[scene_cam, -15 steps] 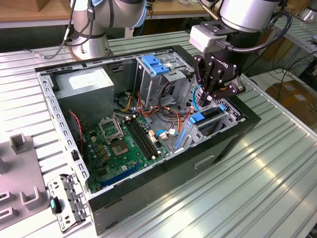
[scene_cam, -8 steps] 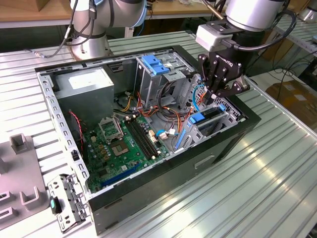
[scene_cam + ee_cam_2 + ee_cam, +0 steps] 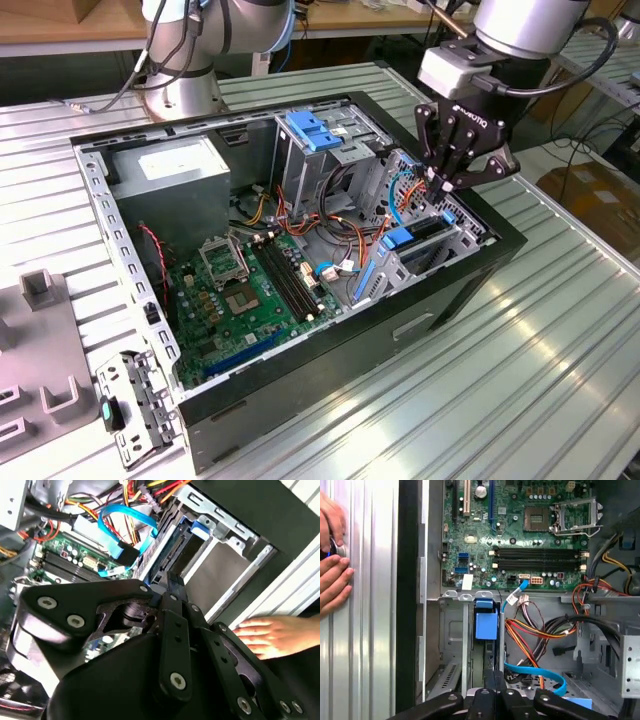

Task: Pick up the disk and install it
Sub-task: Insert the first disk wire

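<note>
Open computer case [image 3: 330,350] on the ribbed bench [image 3: 540,380], taken from above at a slant and at middle distance in the exterior view. The first wrist view is aimed straight down past the pincer [image 3: 495,680], close over the motherboard [image 3: 520,530]. The second wrist view is tilted and held nearer still. Motherboard and drive cage [image 3: 452,630] are shared by all three.

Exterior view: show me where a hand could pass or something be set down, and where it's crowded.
Free: the table to the exterior view's right of the case; the space over the motherboard, between power supply and memory slots. Crowded: the cables beside the drive bay under the gripper.
</note>
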You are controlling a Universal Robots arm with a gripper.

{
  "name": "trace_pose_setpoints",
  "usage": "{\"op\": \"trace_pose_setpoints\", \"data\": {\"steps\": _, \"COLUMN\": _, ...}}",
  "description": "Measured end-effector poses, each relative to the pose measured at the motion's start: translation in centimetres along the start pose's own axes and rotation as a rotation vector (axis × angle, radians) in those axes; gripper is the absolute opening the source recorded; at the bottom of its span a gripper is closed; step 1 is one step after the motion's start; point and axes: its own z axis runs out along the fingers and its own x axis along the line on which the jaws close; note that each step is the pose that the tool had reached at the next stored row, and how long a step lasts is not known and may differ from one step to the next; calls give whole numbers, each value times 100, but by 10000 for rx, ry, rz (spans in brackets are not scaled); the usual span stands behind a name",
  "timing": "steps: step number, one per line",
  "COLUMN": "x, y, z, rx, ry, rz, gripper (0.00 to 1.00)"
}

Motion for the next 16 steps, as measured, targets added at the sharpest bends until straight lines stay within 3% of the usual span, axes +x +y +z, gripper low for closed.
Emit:
{"op": "trace_pose_setpoints", "data": {"steps": 5, "x": 2, "y": -22, "z": 2, "rx": 51, "ry": -5, "rz": -896, "gripper": 11}}
{"op": "trace_pose_setpoints", "data": {"steps": 13, "x": 5, "y": -152, "z": 3, "rx": 78, "ry": -7, "rz": -1341, "gripper": 11}}
{"op": "trace_pose_setpoints", "data": {"steps": 16, "x": 5, "y": -156, "z": 3, "rx": 125, "ry": -10, "rz": -2152, "gripper": 11}}
